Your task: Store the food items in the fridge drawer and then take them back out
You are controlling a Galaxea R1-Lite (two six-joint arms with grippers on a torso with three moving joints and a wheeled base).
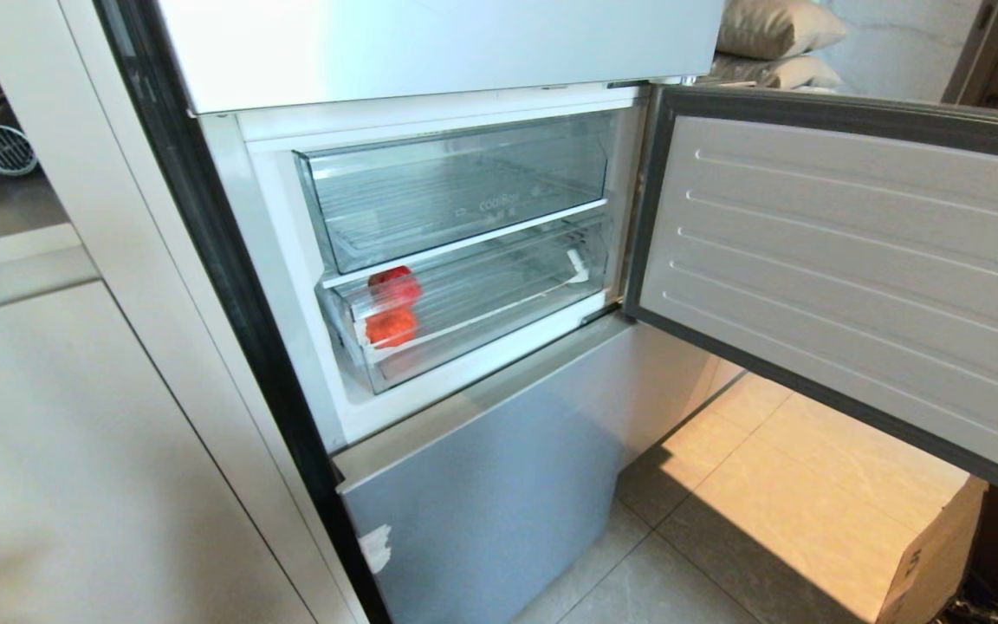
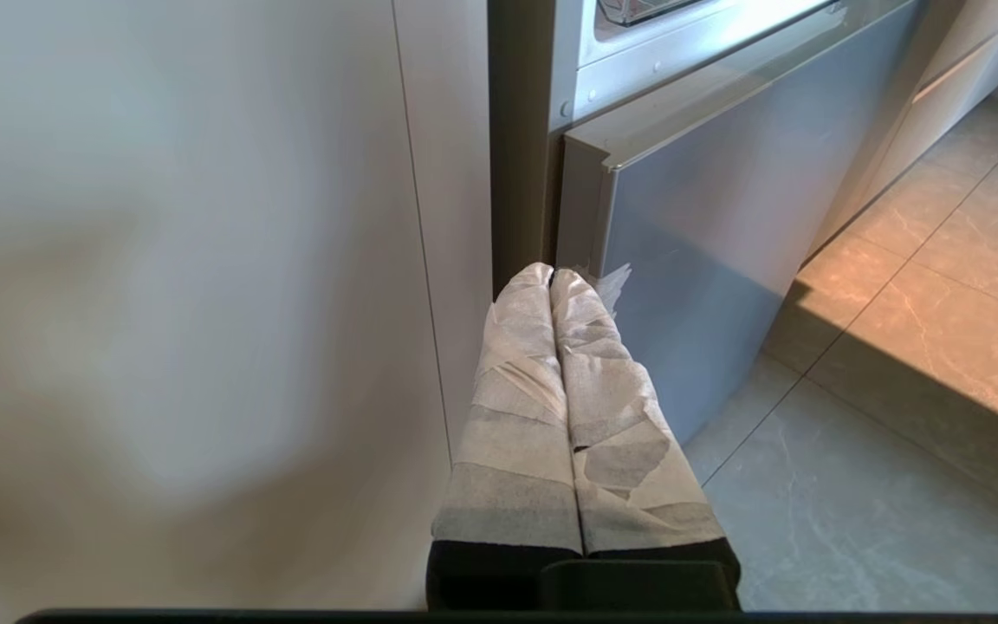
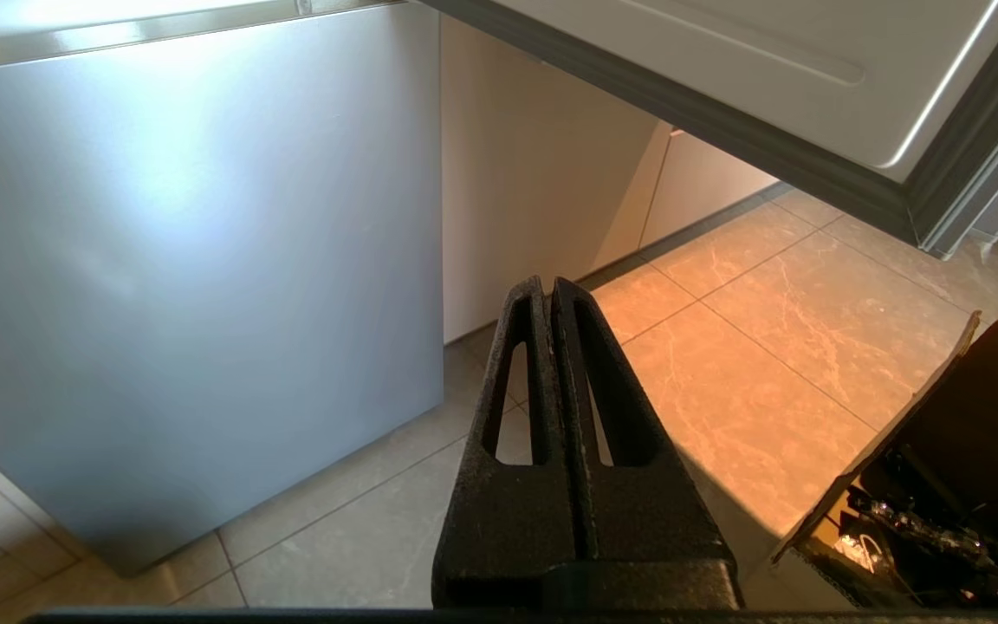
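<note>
Red-orange food items (image 1: 392, 305) in fridge drawer (image 1: 499, 299), at its left end, drawer pushed in. L gripper (image 2: 551, 276) clenched empty, low by fridge's lower door (image 2: 707, 260). R gripper (image 3: 548, 284) clenched empty, over floor tiles (image 3: 750, 381).

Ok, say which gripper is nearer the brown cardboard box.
Right. The right gripper is beside the brown cardboard box; the left gripper is at the far corner of the silver lower door.

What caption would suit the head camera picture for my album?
Open fridge door, two small glossy red food pieces in the lower clear plastic drawer, the upper clear bin bare.
</note>
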